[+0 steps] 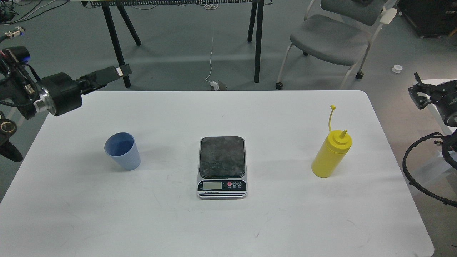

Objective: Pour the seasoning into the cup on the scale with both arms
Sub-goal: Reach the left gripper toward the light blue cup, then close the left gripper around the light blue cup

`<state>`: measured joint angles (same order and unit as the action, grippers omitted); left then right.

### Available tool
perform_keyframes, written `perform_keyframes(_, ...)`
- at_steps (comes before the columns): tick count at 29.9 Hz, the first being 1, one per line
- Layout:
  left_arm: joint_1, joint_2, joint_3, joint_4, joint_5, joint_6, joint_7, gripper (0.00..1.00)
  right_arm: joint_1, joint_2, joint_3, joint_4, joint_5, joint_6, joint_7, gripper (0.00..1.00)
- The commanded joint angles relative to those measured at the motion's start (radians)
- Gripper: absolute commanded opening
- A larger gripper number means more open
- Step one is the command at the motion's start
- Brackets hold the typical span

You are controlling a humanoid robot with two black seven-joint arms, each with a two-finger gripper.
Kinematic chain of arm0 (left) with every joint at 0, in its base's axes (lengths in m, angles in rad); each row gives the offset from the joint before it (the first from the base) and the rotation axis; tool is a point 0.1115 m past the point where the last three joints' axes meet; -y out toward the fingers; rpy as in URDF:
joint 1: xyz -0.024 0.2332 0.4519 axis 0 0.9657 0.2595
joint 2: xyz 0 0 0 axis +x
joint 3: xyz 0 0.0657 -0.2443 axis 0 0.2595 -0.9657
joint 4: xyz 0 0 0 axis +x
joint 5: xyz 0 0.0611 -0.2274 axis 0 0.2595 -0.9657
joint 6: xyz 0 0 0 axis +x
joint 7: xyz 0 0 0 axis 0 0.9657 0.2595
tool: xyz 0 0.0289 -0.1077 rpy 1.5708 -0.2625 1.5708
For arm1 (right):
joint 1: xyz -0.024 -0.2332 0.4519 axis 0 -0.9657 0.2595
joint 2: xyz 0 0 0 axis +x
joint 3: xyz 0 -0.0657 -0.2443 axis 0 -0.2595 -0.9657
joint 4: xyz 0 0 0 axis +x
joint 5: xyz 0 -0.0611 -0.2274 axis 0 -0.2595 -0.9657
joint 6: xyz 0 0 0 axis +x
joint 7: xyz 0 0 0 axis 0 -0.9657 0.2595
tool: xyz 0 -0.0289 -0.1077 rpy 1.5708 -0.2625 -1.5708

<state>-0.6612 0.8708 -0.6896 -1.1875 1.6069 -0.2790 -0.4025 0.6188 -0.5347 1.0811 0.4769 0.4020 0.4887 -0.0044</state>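
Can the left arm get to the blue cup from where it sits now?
Probably yes. The left gripper hangs above the table's far left edge, and the cup stands upright alone on the white table, left of the scale, with nothing between them.

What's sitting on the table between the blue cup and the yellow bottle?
The scale, its plate bare, stands between the cup and the bottle; head view shows it.

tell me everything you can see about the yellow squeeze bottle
The yellow squeeze bottle is an opaque cylinder of what looks like plastic, topped by a wider screw cap with a cone nozzle. A thin yellow strap rises from the cap and ends in a small tethered cap, so the nozzle is uncovered. It stands upright on the white table, on the right side, apart from the scale. Nothing touches it but the table.
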Motion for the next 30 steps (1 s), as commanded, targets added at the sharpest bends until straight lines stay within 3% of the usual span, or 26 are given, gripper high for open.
perform_keyframes(1,-0.008,0.001,0.097,0.014,0.287,0.095,-0.001,0.95,-0.014,-0.008,0.005,0.000,0.001,0.000,0.000,0.99)
perform_keyframes(4,-0.011,0.001,0.171,0.040,0.424,0.151,-0.001,0.91,-0.025,-0.025,0.023,0.000,0.001,0.000,0.000,0.99)
perform_keyframes(12,-0.011,-0.041,0.324,0.153,0.444,0.202,0.002,0.75,-0.025,-0.039,0.030,0.008,0.001,0.000,0.000,0.99)
perform_keyframes(19,-0.012,-0.076,0.337,0.243,0.441,0.215,-0.006,0.57,-0.033,-0.044,0.030,0.060,0.000,0.000,0.000,0.99)
perform_keyframes(25,-0.011,-0.099,0.344,0.273,0.429,0.215,-0.009,0.31,-0.034,-0.044,0.030,0.071,0.000,0.000,0.000,0.99)
perform_keyframes(30,-0.011,-0.102,0.352,0.278,0.430,0.215,-0.018,0.26,-0.044,-0.044,0.030,0.071,0.000,0.000,0.000,0.99)
